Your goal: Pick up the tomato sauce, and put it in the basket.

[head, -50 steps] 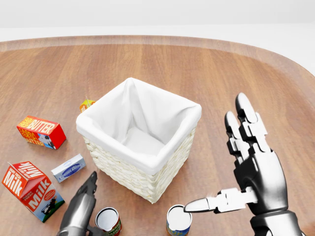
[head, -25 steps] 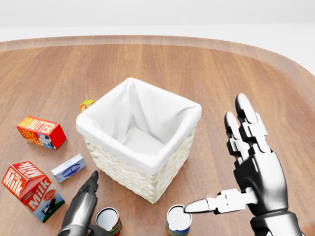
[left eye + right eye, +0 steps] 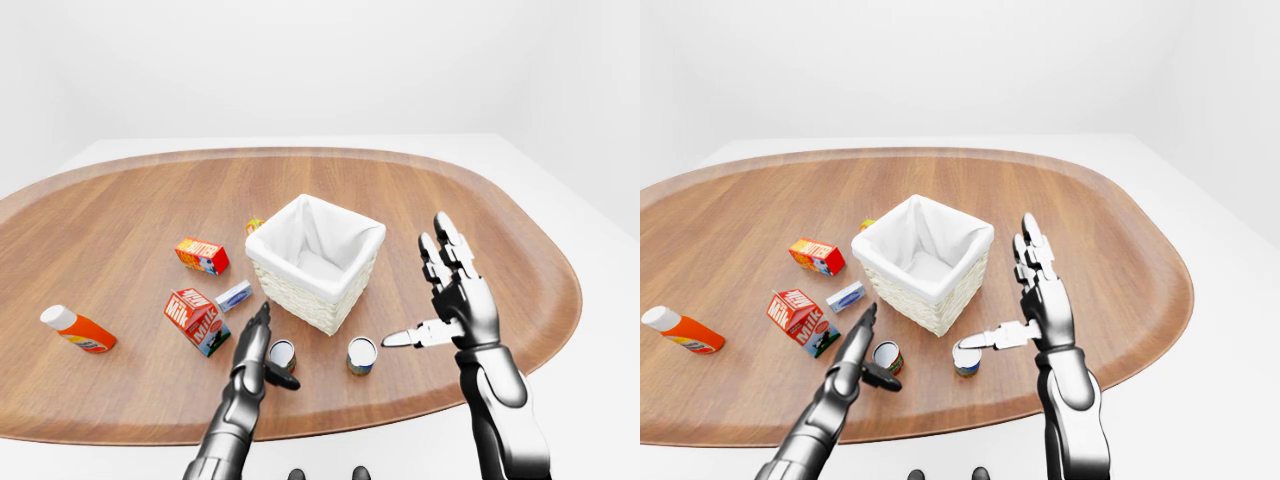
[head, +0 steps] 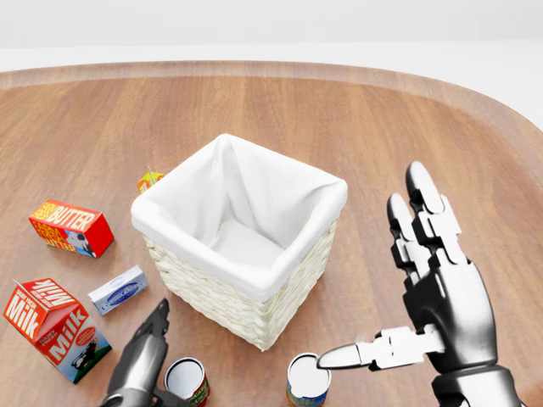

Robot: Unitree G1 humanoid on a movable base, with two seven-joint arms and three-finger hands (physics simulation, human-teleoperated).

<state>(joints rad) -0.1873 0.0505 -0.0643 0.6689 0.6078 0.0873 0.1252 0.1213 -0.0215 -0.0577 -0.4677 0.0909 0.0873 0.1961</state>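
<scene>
Almost nothing had changed: both hands hovered, nothing gripped

Right hand [image 4: 424,314] stayed spread, thumb tip over the blue-labelled can [image 4: 307,381]; left hand [image 3: 255,345] was open beside the red-labelled can [image 4: 187,381], likely the tomato sauce; wicker basket [image 4: 204,297] just beyond; pickup not begun.

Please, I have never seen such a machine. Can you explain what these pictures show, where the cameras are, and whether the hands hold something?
This is a simulated humanoid robot. All three cameras sit on its head, looking down over its arms at a wooden table. The right hand has a thumb and four fingers; both hands are open and hold nothing. On the table stand a white lined basket, two cans below it, a milk carton, a butter box, a small pale box and an orange bottle standing upright. Which can is the tomato sauce I cannot tell.
</scene>
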